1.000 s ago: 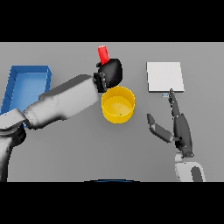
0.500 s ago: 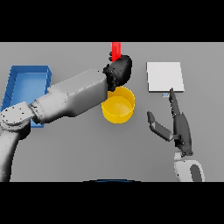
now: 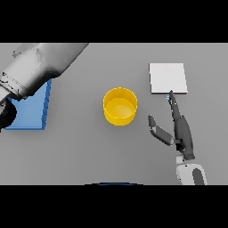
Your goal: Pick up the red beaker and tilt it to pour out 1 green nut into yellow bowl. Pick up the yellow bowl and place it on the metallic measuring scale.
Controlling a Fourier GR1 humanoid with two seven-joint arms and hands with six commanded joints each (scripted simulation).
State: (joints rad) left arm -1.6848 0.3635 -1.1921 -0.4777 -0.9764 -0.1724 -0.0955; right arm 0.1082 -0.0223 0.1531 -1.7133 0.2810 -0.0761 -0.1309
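The yellow bowl (image 3: 120, 106) stands upright on the desk (image 3: 89, 147), left of the right hand (image 3: 181, 131) with straight, empty fingers (image 3: 173, 104), nearer than the metallic scale (image 3: 167, 78)

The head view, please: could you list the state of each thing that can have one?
yellow bowl: upright on the table, untouched, nothing visible inside.
metallic scale: nothing on it.
blue tray: partly hidden by the left arm.
right robot hand: open, holding nothing.
left robot hand: out of view.
red beaker: out of view.
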